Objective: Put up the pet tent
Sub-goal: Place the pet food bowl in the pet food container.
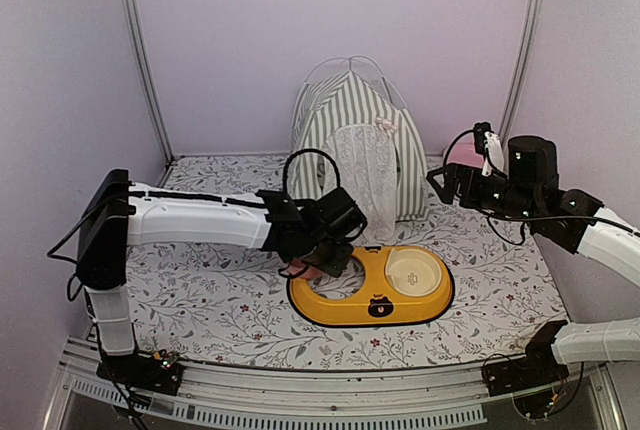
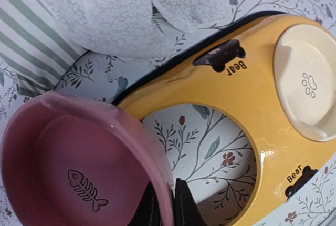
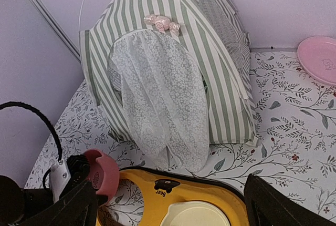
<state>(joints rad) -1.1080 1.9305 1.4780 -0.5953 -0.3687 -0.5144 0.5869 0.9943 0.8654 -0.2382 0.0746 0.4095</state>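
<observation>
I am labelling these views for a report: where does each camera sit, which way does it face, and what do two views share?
Top external: high behind the bases, looking forward and down at the pet tent; left arm and right arm show.
Left wrist: on the left arm, looking down at pink bowl and yellow feeder; left jaws pinch the bowl's rim.
Right wrist: on the right arm, facing the pet tent; right jaws apart at bottom.
Shared: every view shows the yellow feeder.

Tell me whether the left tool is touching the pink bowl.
Touching. The left wrist view shows the left tool clamped on the pink bowl rim, one finger on each side.
</observation>
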